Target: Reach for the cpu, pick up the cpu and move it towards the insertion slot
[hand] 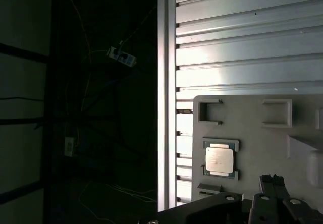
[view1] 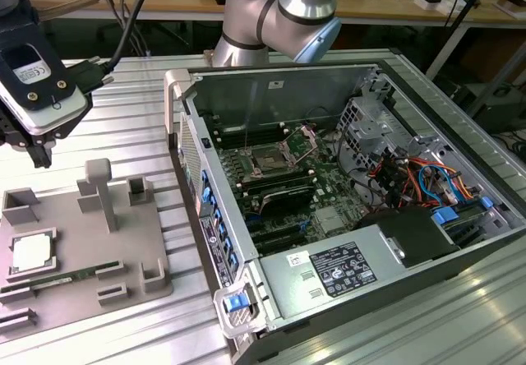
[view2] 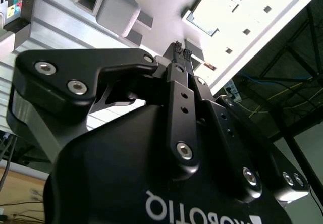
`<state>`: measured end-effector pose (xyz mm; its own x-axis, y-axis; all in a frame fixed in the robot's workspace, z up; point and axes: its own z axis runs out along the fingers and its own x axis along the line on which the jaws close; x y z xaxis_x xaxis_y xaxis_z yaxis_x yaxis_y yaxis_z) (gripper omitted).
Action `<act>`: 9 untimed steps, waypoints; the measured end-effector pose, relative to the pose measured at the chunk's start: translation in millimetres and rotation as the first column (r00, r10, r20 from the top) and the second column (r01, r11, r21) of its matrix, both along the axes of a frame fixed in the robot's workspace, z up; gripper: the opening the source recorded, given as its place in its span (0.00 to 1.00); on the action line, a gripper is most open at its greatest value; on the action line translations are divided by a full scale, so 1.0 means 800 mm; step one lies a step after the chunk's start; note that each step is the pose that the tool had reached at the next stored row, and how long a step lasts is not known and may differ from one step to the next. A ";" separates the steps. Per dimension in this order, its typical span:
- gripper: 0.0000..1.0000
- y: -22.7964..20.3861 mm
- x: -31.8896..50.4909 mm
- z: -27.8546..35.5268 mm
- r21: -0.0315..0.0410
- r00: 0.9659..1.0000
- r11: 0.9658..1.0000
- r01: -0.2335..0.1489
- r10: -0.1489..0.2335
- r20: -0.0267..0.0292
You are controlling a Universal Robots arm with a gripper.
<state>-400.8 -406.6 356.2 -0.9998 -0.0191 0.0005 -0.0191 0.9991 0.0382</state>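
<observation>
While the cpu lies flat in its square seat on the grey tray, your gripper hovers near that tray, clear of the chip. Its two black fingers are closed tip to tip with nothing between them. In the exterior view you see the tray on the ribbed metal table at the exterior view's left, just beside the open computer case. Inside the case, the insertion slot sits on the motherboard, well apart from the cpu.
</observation>
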 end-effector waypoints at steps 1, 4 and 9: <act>0.11 0.0000 -0.001 0.0000 0.000 1.000 1.000 0.000 0.000 0.000; 0.11 0.0000 -0.002 0.0000 0.000 1.000 1.000 0.000 0.000 0.000; 0.11 0.0000 -0.003 0.0000 0.000 1.000 1.000 0.000 0.000 0.000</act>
<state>-403.5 -406.6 356.2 -0.9998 -0.0192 0.0005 -0.0191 0.9991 0.0383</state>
